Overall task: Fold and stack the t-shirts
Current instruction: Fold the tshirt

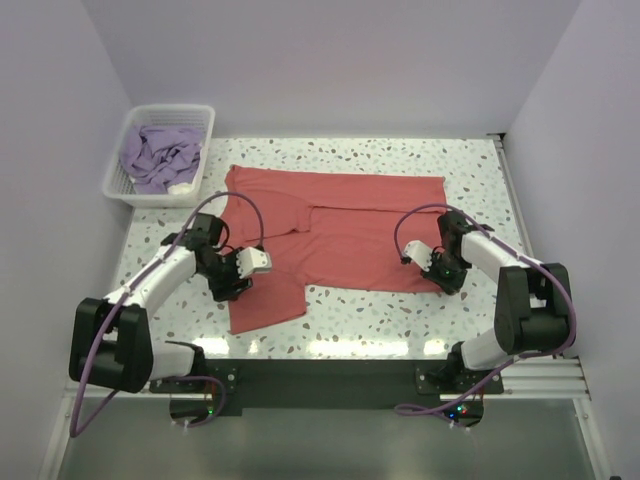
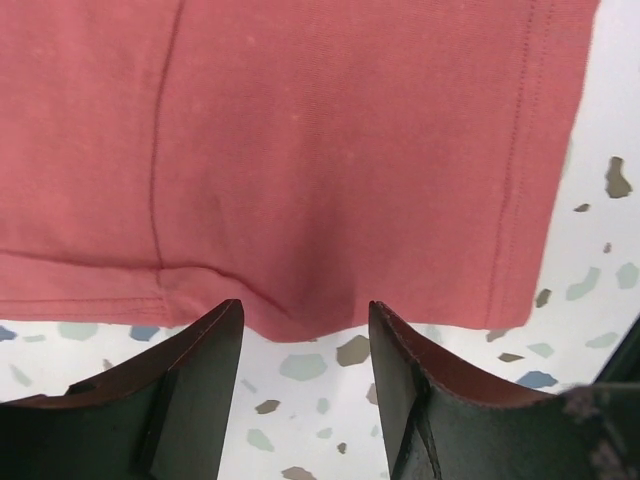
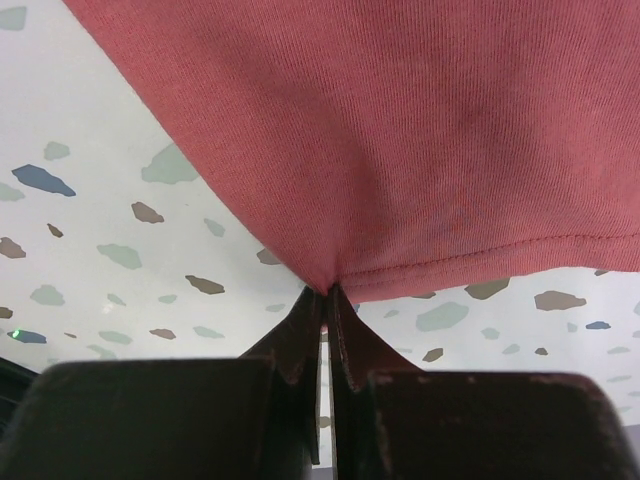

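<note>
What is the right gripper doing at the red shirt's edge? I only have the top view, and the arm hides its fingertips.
Observer: The right wrist view shows the right gripper shut on the red shirt, pinching its stitched edge into a point.
Operator: And the left one?
Observer: The left gripper is open. The shirt's edge bulges toward the gap between its fingers but is not yet pinched.
Operator: Is it at a corner?
Observer: Not quite. In the left wrist view a corner of the cloth lies right of the fingers, with bare speckled table past it.
</note>
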### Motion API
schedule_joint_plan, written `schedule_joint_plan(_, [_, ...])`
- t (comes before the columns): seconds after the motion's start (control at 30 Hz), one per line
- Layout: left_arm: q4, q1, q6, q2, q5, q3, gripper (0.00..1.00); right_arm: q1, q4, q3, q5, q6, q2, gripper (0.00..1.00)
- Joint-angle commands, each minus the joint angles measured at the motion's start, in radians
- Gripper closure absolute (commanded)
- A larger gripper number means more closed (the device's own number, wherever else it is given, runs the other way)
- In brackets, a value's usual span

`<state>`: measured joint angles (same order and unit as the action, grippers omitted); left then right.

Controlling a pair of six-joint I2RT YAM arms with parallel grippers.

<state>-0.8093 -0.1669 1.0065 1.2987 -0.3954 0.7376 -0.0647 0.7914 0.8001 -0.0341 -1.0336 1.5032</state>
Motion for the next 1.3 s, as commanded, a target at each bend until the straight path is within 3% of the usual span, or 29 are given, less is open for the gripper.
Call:
schedule_joint_plan(0.0, [0.102, -0.020, -0.005, -0.019, 0.033, -0.003, 0.43, -0.001, -0.012, -0.004, -0.001, 0.001, -0.006, 1.00])
schedule_joint_plan(0.43, [0.130, -0.042, 0.050, 0.073, 0.064, -0.049, 0.45, -0.001, -0.004, 0.007, -0.001, 0.017, -0.009, 1.00])
schedule_joint_plan(0.53, [0.134, -0.040, 0.066, 0.073, 0.079, -0.078, 0.56, -0.003, 0.002, 0.005, 0.002, 0.014, -0.017, 1.00])
schedule_joint_plan(0.57, [0.125, -0.040, 0.067, 0.071, 0.081, -0.083, 0.65, -0.001, 0.003, 0.004, 0.003, 0.012, -0.018, 1.00])
schedule_joint_plan(0.77, [0.026, -0.039, 0.064, 0.025, 0.063, -0.057, 0.98, 0.000, 0.060, 0.004, -0.006, 0.007, -0.073, 1.00])
schedule_joint_plan(0.8, [0.015, -0.037, 0.055, 0.014, 0.053, -0.055, 1.00, -0.001, 0.065, 0.001, -0.004, 0.004, -0.084, 1.00])
schedule_joint_plan(1.27, [-0.214, 0.107, 0.130, -0.021, -0.049, 0.146, 1.00, 0.032, 0.232, 0.123, -0.041, -0.019, -0.190, 1.00])
